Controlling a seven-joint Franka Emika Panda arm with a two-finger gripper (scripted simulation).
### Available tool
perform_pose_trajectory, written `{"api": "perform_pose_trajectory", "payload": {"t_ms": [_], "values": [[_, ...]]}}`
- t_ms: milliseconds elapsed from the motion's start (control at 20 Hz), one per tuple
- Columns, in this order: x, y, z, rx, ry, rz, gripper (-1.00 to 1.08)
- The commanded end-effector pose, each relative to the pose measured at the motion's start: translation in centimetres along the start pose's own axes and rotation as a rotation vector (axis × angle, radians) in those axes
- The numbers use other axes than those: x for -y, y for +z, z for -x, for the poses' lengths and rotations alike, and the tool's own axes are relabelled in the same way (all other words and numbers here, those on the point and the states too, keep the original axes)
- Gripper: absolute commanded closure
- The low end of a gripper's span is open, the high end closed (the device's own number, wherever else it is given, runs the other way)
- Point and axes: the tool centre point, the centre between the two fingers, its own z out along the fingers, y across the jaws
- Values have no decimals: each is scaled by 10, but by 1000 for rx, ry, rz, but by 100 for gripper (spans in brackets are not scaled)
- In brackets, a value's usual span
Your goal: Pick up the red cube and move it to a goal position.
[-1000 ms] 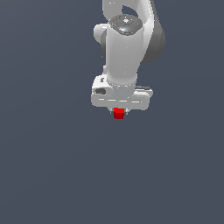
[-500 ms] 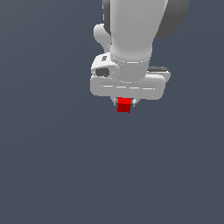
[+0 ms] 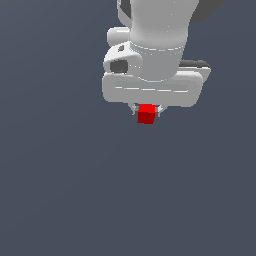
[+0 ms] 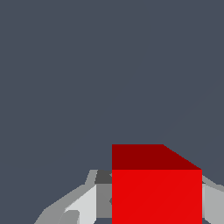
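The red cube (image 3: 146, 113) is a small bright red block held between the two short fingers under my white gripper (image 3: 146, 111). The gripper is shut on it and hangs in the air, in the upper middle of the exterior view. The wide white hand (image 3: 152, 90) sits just above the cube. In the wrist view the red cube (image 4: 156, 188) fills the space between the grey-white fingers (image 4: 83, 203), close to the camera. No goal marker shows in either view.
A plain dark grey surface (image 3: 75, 190) fills the background in both views. The white arm (image 3: 160, 25) rises above the hand and leaves the frame at the top.
The arm has come closer to the exterior camera with the cube in its grip. It looks larger and sits a little more to the exterior view's right. The grip has not changed.
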Motion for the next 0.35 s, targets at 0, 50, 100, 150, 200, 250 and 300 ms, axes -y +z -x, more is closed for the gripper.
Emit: {"api": "perform_pose_trajectory", "payload": {"t_ms": [0, 50, 100, 150, 200, 250, 300], "values": [[1, -5, -2, 0, 0, 0, 108], [1, -6, -3, 0, 0, 0, 108], [1, -7, -3, 0, 0, 0, 108], [2, -8, -4, 0, 0, 0, 108], [2, -8, -4, 0, 0, 0, 108], [2, -9, -4, 0, 0, 0, 108], [2, -9, -4, 0, 0, 0, 108]]}}
